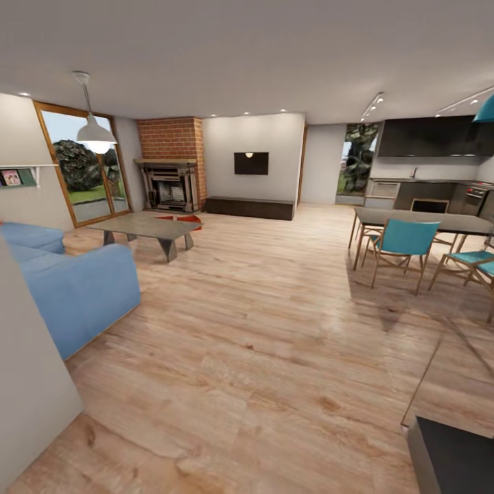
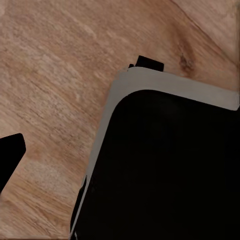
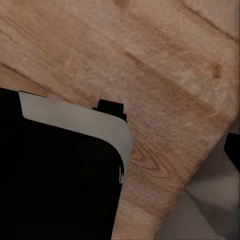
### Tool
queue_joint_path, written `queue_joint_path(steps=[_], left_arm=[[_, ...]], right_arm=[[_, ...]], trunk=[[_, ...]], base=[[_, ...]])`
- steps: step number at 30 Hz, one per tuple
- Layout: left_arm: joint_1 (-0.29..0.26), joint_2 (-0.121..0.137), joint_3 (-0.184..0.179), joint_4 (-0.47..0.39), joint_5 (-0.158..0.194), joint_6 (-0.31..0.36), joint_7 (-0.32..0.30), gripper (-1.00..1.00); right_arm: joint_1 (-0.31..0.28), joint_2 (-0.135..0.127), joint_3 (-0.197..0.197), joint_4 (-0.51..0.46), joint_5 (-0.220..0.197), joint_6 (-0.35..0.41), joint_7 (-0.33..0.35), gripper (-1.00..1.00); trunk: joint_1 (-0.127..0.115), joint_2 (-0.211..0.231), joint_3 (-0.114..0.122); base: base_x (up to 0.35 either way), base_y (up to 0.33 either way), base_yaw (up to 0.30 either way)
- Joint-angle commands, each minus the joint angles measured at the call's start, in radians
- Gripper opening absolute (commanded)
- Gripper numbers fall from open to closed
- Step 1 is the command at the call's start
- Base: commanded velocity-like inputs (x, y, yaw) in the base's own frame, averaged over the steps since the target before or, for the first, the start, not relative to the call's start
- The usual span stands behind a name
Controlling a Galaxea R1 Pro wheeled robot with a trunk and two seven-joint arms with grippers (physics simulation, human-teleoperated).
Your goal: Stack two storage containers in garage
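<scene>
Spanning the whole head view, light wood-plank flooring point(image 1: 274, 329) is seen beneath cream walls, identifying the living room. A blue sofa point(image 1: 68, 285) is placed at the left, with a low coffee table point(image 1: 144, 230) beyond it, and glazed wood-framed doors point(image 1: 86, 165) are set in the left wall. A brick fireplace point(image 1: 169, 180), a wall-mounted screen point(image 1: 250, 163) and a dining table point(image 1: 425, 221) with teal chairs point(image 1: 405, 243) are also shown. Red-orange shapes point(image 1: 184, 219), taken to be the storage containers, are seen on the floor just behind the coffee table, partly hidden by the tabletop; their number cannot be determined. They lie well apart from either hand. In each wrist view, a dark, grey-edged part of the robot point(image 2: 165, 165) is recorded above the planks. A dark tip is cut off at each picture edge, so whether the left or right hand is spread or pressed together cannot be told.
</scene>
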Motion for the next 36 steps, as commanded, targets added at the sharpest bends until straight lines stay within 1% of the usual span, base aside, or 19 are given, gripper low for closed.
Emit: queue_joint_path(steps=[1,3,5,11,14,15,16,17,19,20,21,27,31,36], left_arm=[[0.0,-0.001,0.006,0.0,0.001,0.006,0.001,1.0],[0.0,-0.004,0.007,0.014,0.001,0.006,0.0,1.0],[0.0,-0.009,0.009,0.046,0.0,-0.002,0.0,1.0],[0.0,-0.012,0.012,0.065,-0.002,-0.01,0.0,1.0],[0.0,-0.013,0.012,0.066,-0.003,-0.01,0.0,1.0],[0.0,-0.014,0.012,0.067,-0.003,-0.01,0.0,1.0],[0.0,-0.015,0.012,0.067,-0.003,-0.01,0.0,1.0],[0.0,-0.017,0.012,0.067,-0.003,-0.01,0.0,1.0],[0.0,-0.019,0.012,0.067,-0.004,-0.01,0.0,1.0],[0.0,-0.02,0.012,0.067,-0.004,-0.011,0.0,1.0],[0.0,-0.021,0.012,0.067,-0.004,-0.011,0.0,1.0],[0.0,-0.021,0.012,0.067,-0.004,-0.012,0.0,1.0],[0.0,-0.022,0.011,0.069,-0.002,-0.049,0.0,1.0],[0.0,-0.022,0.012,0.07,-0.002,-0.058,0.0,1.0]], right_arm=[[-0.001,0.0,0.003,0.003,-0.005,-0.006,0.004,1.0],[-0.001,0.0,0.002,0.003,-0.007,-0.006,0.003,1.0],[-0.001,-0.002,0.001,0.003,-0.011,-0.004,0.002,1.0],[-0.001,-0.006,-0.002,0.006,-0.023,-0.001,0.005,1.0],[-0.001,-0.007,-0.003,0.006,-0.075,-0.003,0.005,1.0],[-0.001,-0.007,-0.003,0.006,-0.108,-0.003,0.004,1.0],[-0.001,-0.007,-0.003,0.006,-0.124,-0.004,0.004,1.0],[-0.001,-0.007,-0.003,0.006,-0.157,-0.005,0.004,1.0],[-0.001,-0.007,-0.003,0.006,-0.179,-0.005,0.004,1.0],[-0.001,-0.008,-0.003,0.005,-0.198,-0.006,0.004,1.0],[-0.001,-0.009,-0.003,0.005,-0.205,-0.006,0.004,1.0],[-0.001,-0.009,0.003,0.005,-0.212,-0.007,0.004,1.0],[-0.001,-0.012,0.006,0.005,-0.211,-0.007,0.004,1.0],[-0.001,-0.017,0.008,0.005,-0.21,-0.006,0.004,1.0]], trunk=[[0.001,0.0,-0.001],[0.001,0.0,-0.001],[0.001,0.0,-0.001],[0.001,0.0,-0.001],[0.001,0.0,-0.001],[0.001,0.0,-0.001],[0.001,0.0,-0.001],[0.001,0.0,-0.001],[0.001,0.0,-0.001],[0.001,0.0,-0.001],[0.001,0.0,-0.001],[0.001,0.0,-0.001],[0.001,0.0,-0.001],[0.001,0.0,-0.001]], base=[[0.324,0.0,0.0],[0.324,0.0,0.0],[0.324,0.0,0.0],[0.324,0.0,0.0],[0.324,0.0,0.0],[0.324,0.0,0.0],[0.324,0.0,0.0],[0.324,0.0,0.0],[0.324,0.0,0.0],[0.324,0.0,0.0],[0.324,0.0,0.0],[0.324,0.0,0.0],[0.324,0.0,0.0],[0.324,0.0,0.0]])
